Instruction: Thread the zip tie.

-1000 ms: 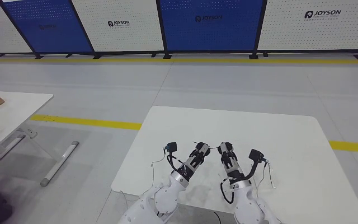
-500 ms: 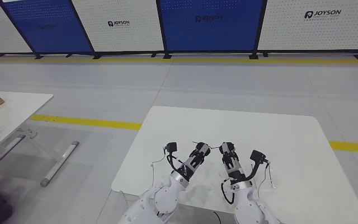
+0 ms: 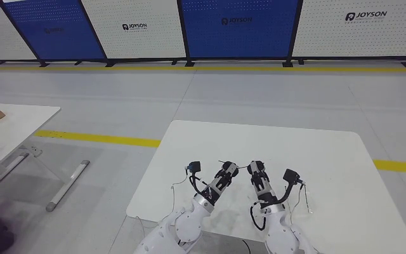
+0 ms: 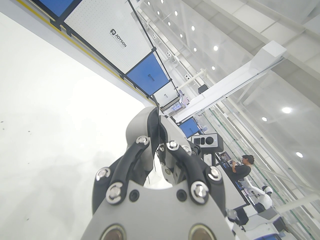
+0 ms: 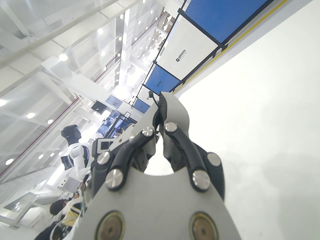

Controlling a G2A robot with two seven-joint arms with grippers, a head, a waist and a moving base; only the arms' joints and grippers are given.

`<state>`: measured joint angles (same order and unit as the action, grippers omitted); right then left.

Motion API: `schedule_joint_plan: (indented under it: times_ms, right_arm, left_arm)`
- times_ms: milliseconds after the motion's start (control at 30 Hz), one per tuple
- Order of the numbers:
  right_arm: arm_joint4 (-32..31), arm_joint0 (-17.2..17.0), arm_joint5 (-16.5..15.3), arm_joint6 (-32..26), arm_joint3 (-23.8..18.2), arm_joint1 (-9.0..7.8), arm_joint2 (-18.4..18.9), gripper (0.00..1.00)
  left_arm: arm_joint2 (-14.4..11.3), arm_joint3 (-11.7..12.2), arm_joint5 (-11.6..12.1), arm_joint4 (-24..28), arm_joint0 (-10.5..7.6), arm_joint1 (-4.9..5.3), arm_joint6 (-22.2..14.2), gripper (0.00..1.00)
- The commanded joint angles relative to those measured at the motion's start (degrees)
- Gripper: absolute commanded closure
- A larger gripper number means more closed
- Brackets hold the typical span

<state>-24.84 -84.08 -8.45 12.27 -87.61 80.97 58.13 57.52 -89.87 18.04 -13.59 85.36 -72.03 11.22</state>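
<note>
Above the white table [image 3: 304, 143], near its front edge, my two grippers face each other a short gap apart. A thin black zip tie [image 3: 240, 166] spans that gap. My left gripper [image 3: 228, 169] is shut on the strap, which shows in the left wrist view as a fine black line, the zip tie [image 4: 159, 131], running between the closed fingers of the left gripper [image 4: 156, 112]. My right gripper [image 3: 255, 168] is shut on the other end. In the right wrist view the tie's small square head [image 5: 151, 94] sticks out just past the tips of the right gripper [image 5: 162, 98].
The table stretches bare beyond and to both sides of the grippers. Another white table [image 3: 25, 120] stands off to the left across the floor. Blue and white panels [image 3: 241, 28] line the back wall.
</note>
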Motion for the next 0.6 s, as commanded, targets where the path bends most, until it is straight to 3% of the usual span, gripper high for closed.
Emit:
schedule_joint_plan:
  times_ms: [0,567]
  right_arm:
    - [0.04,-0.24,-0.10,0.10,-0.38,0.00,0.31,1.00]
    - [1.09,-1.01,-1.07,-0.56,-1.40,0.00,0.74,1.00]
  left_arm:
    - [0.00,0.00,0.00,0.00,0.00,0.00,0.00,1.00]
    - [0.00,0.00,0.00,0.00,0.00,0.00,0.00,1.00]
